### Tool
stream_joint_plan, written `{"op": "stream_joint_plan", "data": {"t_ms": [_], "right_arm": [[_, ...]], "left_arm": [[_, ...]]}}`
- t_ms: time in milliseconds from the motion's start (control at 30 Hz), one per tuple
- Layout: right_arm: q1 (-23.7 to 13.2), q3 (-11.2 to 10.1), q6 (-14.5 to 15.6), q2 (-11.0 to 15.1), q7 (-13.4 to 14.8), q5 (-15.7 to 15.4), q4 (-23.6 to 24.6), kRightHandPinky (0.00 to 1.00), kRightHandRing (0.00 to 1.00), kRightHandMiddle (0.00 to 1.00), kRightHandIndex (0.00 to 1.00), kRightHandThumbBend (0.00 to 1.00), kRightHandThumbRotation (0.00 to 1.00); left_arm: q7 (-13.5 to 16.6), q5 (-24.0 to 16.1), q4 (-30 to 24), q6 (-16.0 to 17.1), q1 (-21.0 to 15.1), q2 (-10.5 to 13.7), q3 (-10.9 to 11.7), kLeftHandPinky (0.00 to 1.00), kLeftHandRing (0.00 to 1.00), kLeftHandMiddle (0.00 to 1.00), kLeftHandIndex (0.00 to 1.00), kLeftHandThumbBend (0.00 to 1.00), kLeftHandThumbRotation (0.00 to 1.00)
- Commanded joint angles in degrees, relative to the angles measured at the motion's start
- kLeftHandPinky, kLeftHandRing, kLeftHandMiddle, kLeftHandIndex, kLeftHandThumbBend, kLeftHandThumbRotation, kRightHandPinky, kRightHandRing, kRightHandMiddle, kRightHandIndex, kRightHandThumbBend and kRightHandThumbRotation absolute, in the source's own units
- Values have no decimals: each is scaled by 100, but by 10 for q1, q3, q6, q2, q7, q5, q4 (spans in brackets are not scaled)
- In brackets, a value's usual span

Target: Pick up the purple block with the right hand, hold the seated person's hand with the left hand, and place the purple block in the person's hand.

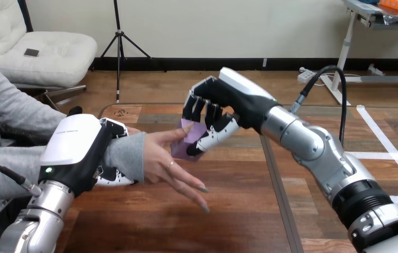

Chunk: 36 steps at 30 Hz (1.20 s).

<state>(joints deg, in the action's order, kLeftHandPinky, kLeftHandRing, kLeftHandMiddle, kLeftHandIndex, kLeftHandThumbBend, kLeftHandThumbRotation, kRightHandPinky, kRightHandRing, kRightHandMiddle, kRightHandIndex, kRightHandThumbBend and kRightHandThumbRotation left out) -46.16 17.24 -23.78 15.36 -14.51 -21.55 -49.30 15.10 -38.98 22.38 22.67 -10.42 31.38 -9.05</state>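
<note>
In the head view, the person's hand (167, 163) lay open above the wooden table (223, 221), coming in from the left side with its fingers stretched out and a little spread. Just behind this hand, at the wrist (125, 155) (covered by a grey sleeve), was the robot's left hand (75, 147). Its fingers were curled round the wrist, some showing over the top and some under it, so it had hold of the wrist. To the right of the person's hand and a little above it was the robot's right hand (223, 103), turned with its fingers downward. These fingers and the thumb were bent closed on the purple block (186, 143). The block was off the table, just beside the person's hand; whether it touched the palm I could not tell.
</note>
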Motion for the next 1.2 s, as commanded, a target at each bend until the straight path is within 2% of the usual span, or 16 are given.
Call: {"op": "stream_joint_plan", "data": {"t_ms": [0, 333, 700, 1167], "right_arm": [[-39, -30, 6, 6, -1, 25, 61, 30, 34, 39, 44, 72, 0], [-31, -31, 16, 9, -14, 33, 88, 31, 35, 40, 44, 73, 0], [-23, -32, 23, 10, -25, 39, 112, 29, 33, 39, 43, 73, 0], [-15, -32, 33, 10, -39, 42, 127, 28, 32, 38, 44, 73, 0]], "left_arm": [[32, 14, -20, 40, -90, -23, 1, 17, 21, 27, 28, 75, 0], [32, 12, -25, 33, -93, -25, 2, 17, 22, 27, 28, 75, 0], [53, 4, -14, 40, -107, -27, 1, 18, 22, 28, 28, 76, 0], [52, 7, -22, 29, -117, -31, 5, 17, 22, 27, 28, 73, 0]]}}
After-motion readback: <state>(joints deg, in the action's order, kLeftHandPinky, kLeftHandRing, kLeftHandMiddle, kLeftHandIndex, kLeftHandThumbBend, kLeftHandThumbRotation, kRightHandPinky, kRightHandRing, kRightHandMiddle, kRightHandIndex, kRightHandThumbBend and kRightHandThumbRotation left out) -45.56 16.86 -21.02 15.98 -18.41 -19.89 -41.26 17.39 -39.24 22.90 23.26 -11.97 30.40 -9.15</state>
